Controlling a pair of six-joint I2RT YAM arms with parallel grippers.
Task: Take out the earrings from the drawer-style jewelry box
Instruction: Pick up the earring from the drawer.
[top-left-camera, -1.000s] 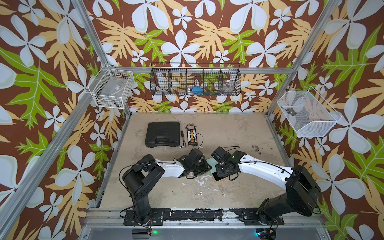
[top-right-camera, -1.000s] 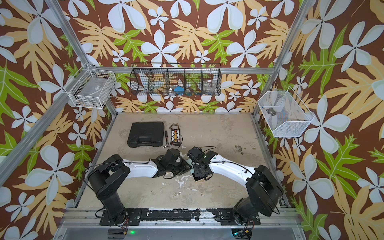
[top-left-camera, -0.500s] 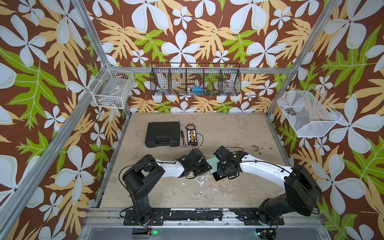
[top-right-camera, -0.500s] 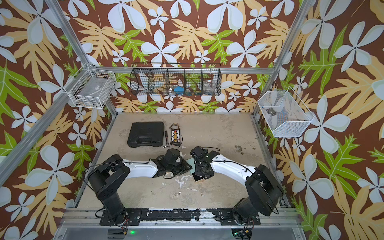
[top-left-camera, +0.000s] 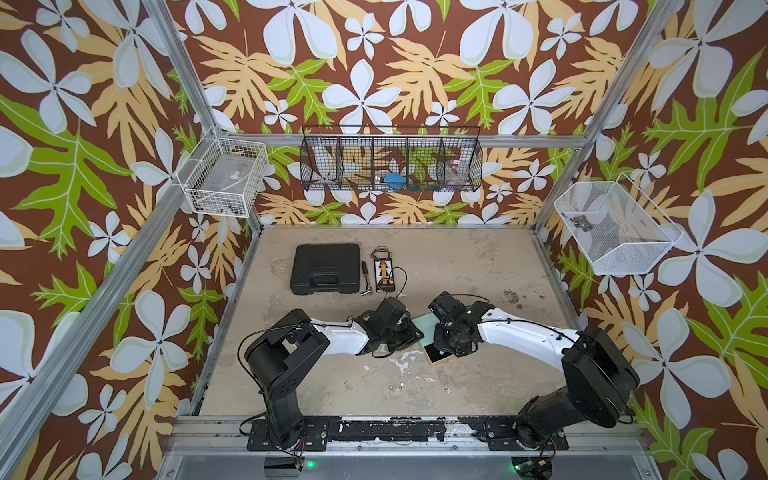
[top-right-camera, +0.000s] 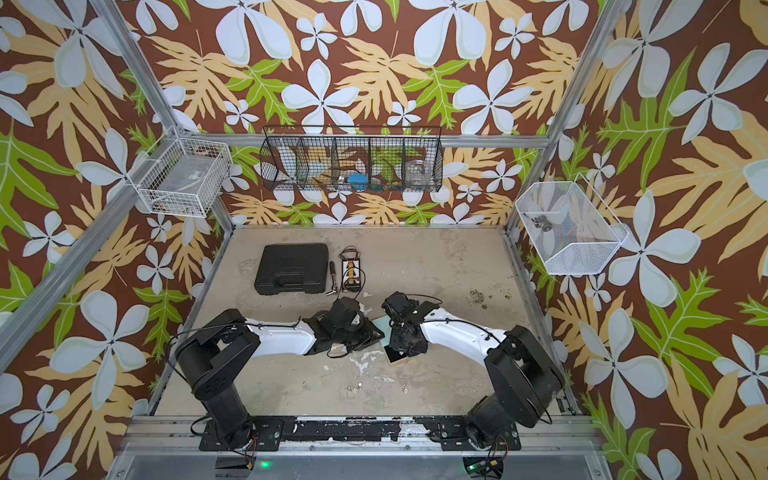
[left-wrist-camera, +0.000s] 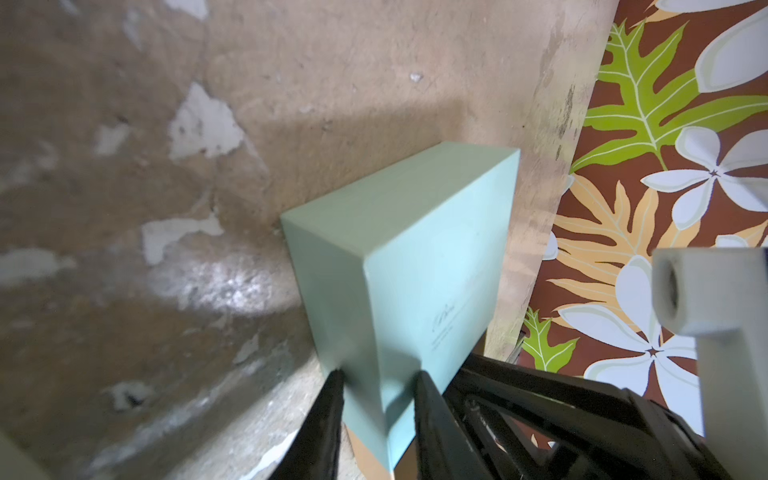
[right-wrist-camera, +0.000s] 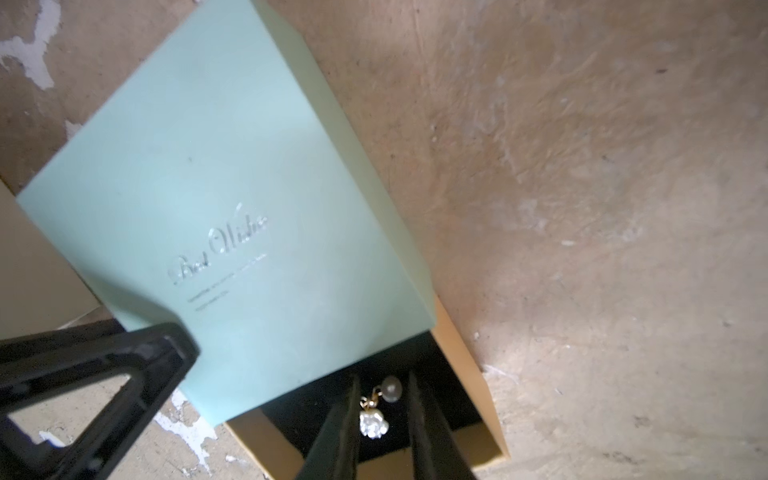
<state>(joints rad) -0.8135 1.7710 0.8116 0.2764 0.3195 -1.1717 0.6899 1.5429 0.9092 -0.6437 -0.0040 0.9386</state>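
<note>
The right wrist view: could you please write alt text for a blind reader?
An earring, a pearl bead linked to a sparkly white piece, lies on the black lining of the open drawer between the parted jaws of the right gripper. The mint jewelry box sits on a table.

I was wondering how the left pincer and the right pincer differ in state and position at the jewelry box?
The left pincer is shut on a corner of the mint sleeve; the right pincer stands open, gripping nothing. The left pincer stays outside the sleeve; the right pincer reaches into the pulled-out drawer, straddling an earring. Both are black.
</note>
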